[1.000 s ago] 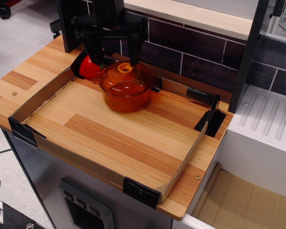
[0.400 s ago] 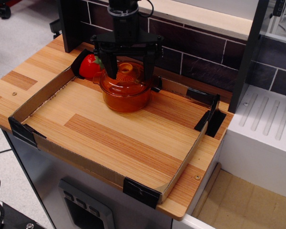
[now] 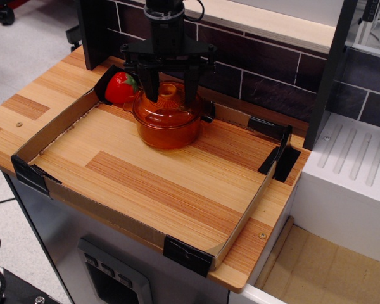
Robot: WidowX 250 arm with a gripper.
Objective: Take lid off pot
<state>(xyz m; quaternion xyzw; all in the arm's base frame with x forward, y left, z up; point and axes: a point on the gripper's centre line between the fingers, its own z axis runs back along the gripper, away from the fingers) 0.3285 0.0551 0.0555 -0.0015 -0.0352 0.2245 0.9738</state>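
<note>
The translucent orange pot (image 3: 167, 134) stands at the back of the wooden board, inside the cardboard frame. Its domed orange lid (image 3: 168, 113) sits on it, with the yellow-orange ring knob (image 3: 168, 92) at the centre. My black gripper (image 3: 171, 100) hangs straight down over the lid. Its two fingers (image 3: 152, 88) stand one on each side of the knob, tips down near the lid surface. A small gap shows between each finger and the knob, so the gripper is open and holds nothing.
A red strawberry toy (image 3: 118, 87) lies just left of the pot in the back left corner. A low cardboard wall (image 3: 54, 123) with black corner clips rings the board. A dark brick wall (image 3: 266, 82) runs behind. A black post (image 3: 329, 69) and white rack (image 3: 361, 158) stand at the right.
The gripper has moved right and down onto the lid, from above the strawberry side to centred over the knob. Its fingers have narrowed toward the knob. Pot and lid have not moved.
</note>
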